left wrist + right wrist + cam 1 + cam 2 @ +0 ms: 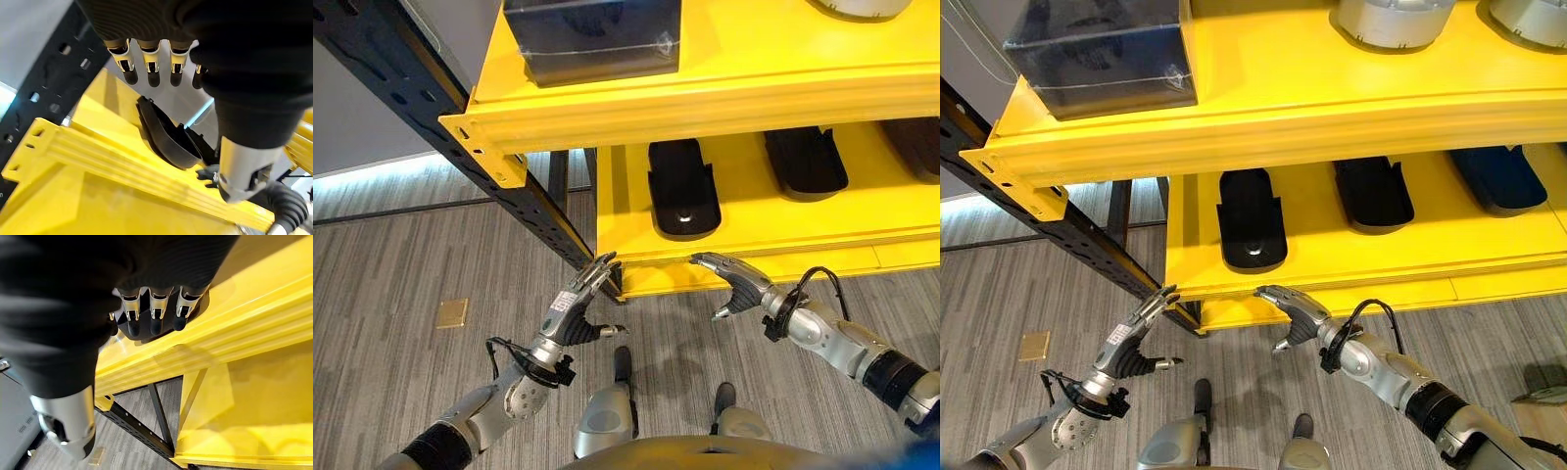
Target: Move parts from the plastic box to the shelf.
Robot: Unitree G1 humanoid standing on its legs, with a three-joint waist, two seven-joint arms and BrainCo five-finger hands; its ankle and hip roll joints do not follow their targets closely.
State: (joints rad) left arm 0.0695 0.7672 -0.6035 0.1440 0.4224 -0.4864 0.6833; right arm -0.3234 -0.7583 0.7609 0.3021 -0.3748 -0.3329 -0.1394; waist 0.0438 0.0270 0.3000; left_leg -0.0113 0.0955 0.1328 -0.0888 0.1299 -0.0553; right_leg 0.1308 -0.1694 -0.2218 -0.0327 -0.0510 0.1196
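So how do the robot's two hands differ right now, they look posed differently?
The left hand has its fingers stretched up toward the yellow shelf edge, thumb out sideways; the right hand has its fingers stretched out and pointing left. The left hand sits by the shelf's corner near the black upright; the right hand hangs in front of the lower shelf, below the nearest black part. Both are open and hold nothing.

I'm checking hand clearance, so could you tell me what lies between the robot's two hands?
Nothing is held there: between the left hand and right hand, the left eye view shows the yellow shelf edge and grey floor.
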